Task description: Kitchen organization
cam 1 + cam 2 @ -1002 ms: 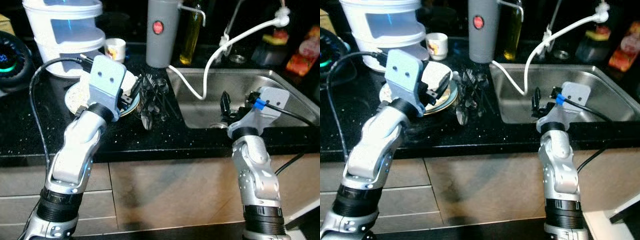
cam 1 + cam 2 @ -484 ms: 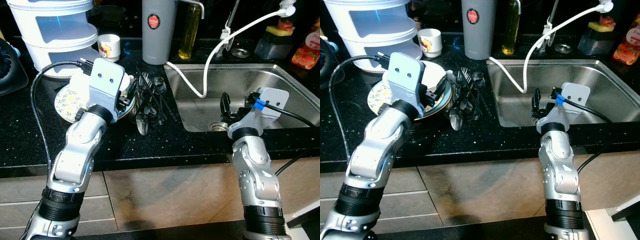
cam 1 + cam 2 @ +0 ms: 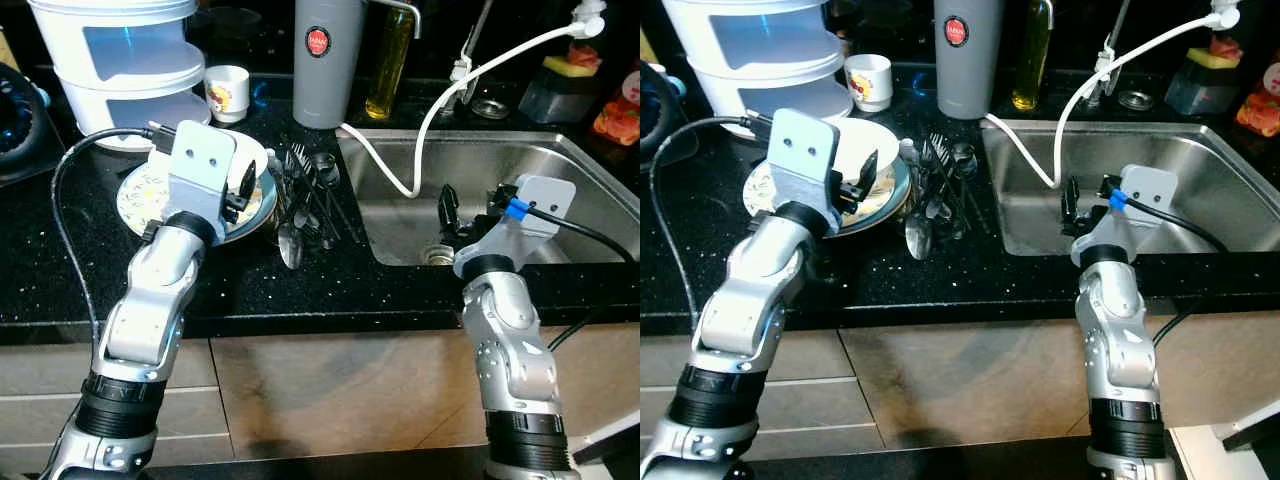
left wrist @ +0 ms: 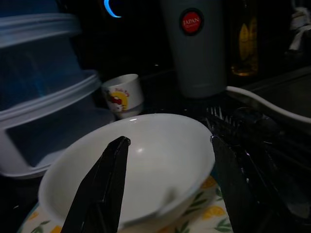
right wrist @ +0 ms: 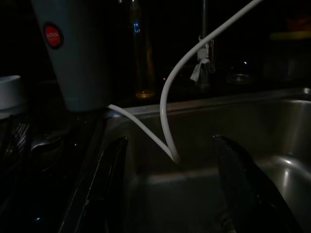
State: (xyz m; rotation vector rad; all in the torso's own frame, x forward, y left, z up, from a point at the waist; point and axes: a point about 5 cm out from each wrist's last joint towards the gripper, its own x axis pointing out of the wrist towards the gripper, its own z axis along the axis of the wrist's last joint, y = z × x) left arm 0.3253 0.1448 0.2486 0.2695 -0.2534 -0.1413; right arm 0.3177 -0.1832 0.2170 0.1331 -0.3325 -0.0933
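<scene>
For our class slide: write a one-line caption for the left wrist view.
Open left claw poised over a white bowl on a patterned plate.

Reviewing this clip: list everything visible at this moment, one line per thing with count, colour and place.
Bowl: one, white, sitting on the plate.
Plate: one, floral pattern, on the black counter left of the sink.
Cutlery pile: several dark pieces, on the counter between plate and sink.
Sink: one, steel, at right.
Hose: one, white, running down into the sink.
Tumbler: one, grey with red badge, behind the cutlery.
Oil bottle: one, yellow, beside the tumbler.
Small cup: one, white with print, behind the plate.
Tiered container: one, white, back left.
Left gripper: open, fingers over the bowl and its right rim.
Right gripper: open, over the sink basin.
</scene>
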